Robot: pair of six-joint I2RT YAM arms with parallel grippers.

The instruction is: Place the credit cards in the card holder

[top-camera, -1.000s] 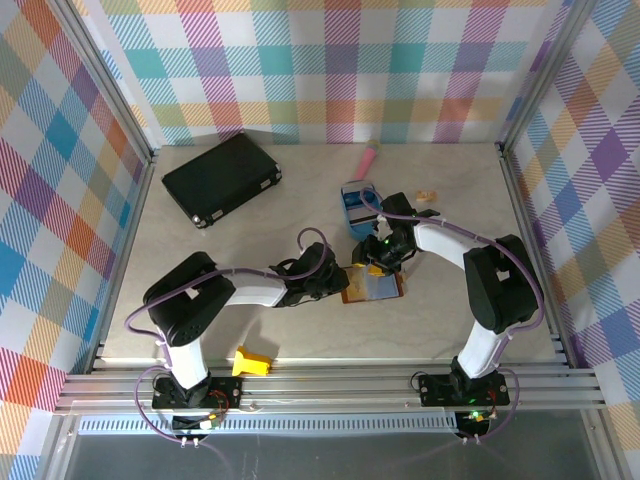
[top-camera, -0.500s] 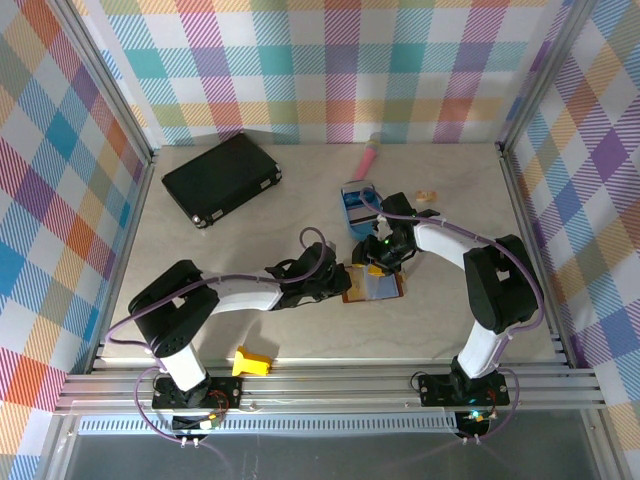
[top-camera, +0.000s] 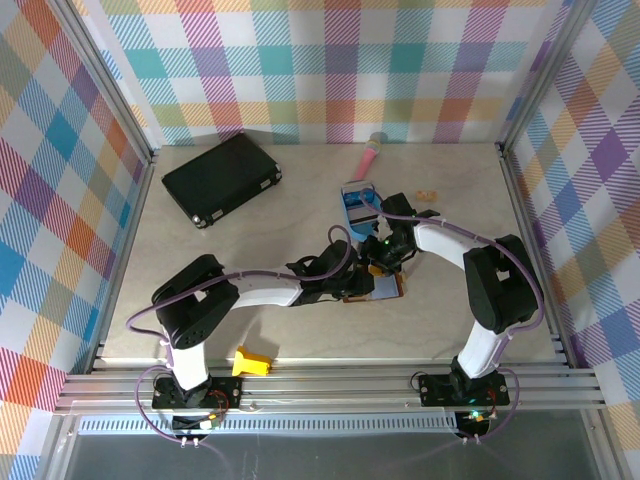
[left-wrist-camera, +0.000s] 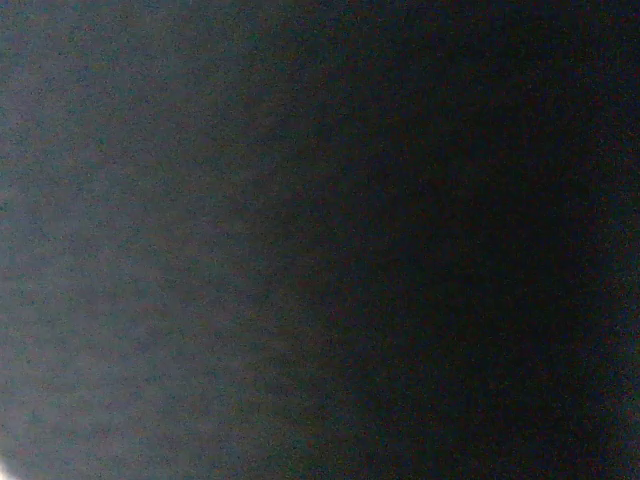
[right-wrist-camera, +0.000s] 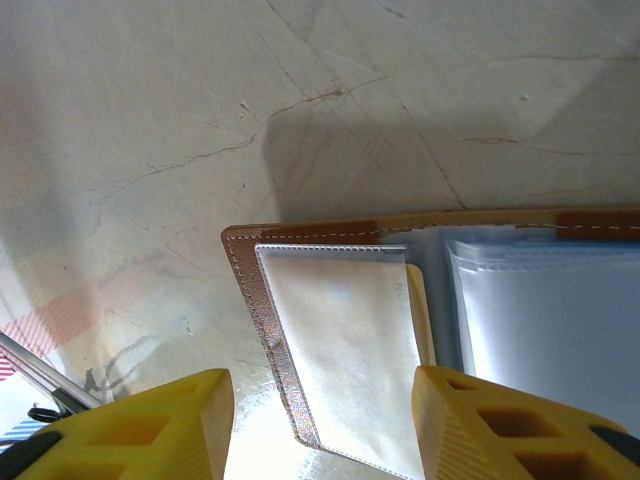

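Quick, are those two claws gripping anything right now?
Left gripper: closed beside the small brown leather wallet; whether it pinches anything cannot be told.
Right gripper: open, fingers apart over the wallet.

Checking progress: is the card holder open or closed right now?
Open: the card holder lies spread flat on the table, clear inner sleeves facing up.

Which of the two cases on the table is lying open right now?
The small brown card holder: it lies unfolded, with its clear sleeves face up. The large black case at the far left is shut.
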